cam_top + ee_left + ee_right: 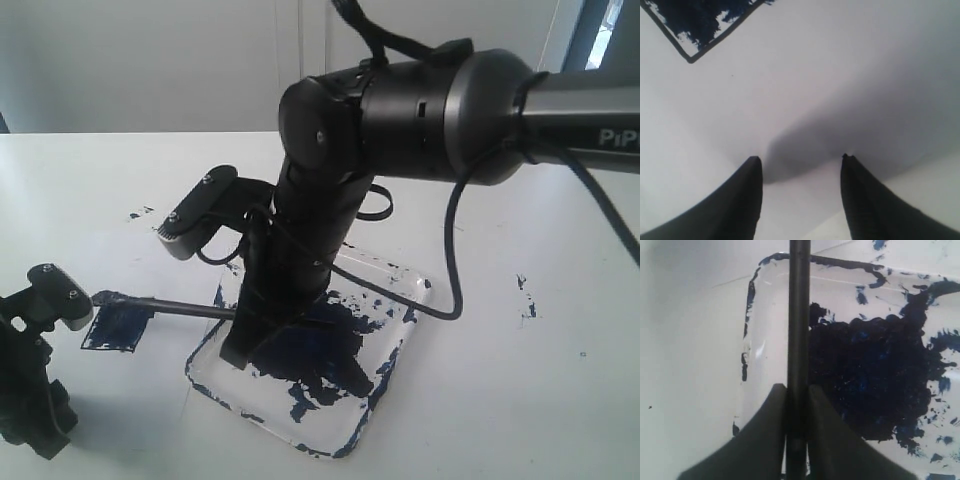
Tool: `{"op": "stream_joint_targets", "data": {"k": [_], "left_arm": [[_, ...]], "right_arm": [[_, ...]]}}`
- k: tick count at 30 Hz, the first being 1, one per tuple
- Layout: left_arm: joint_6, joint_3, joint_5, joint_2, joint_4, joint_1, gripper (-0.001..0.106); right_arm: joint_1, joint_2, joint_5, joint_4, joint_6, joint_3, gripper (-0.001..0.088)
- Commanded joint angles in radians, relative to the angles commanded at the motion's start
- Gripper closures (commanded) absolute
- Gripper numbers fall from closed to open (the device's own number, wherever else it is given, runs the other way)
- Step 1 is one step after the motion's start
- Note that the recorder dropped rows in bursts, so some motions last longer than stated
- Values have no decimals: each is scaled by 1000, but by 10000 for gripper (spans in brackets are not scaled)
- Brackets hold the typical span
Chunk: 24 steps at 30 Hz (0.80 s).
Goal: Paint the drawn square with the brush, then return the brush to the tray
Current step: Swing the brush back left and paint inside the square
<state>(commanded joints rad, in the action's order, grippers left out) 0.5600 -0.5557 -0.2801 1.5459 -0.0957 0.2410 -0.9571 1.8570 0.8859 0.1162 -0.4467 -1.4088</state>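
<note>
My right gripper (797, 386) is shut on the thin black shaft of the brush (798, 315). In the exterior view this gripper (240, 345) stands at the left rim of the tray (405, 335), which is clear and smeared with a dark blue blotch. The brush (180, 306) runs out to the left, and its tip sits at the upper edge of the drawn square (115, 328), which is filled dark blue. My left gripper (801, 157) is open over bare white paper with nothing between its fingers. One corner of the drawn square (695, 20) shows beyond it.
The left arm (30, 390) stands at the lower left, close to the square. A black cable (455, 250) loops from the right arm over the tray's far side. Small blue specks (525, 300) mark the white paper to the right and back left.
</note>
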Motion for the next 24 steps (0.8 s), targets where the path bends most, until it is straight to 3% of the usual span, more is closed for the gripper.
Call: {"op": "stream_joint_targets", "data": {"k": [24], "left_arm": [[0,0,2,0,0,0,516]], "right_arm": [[-1,47,-17,-39,4,-11,868]]}}
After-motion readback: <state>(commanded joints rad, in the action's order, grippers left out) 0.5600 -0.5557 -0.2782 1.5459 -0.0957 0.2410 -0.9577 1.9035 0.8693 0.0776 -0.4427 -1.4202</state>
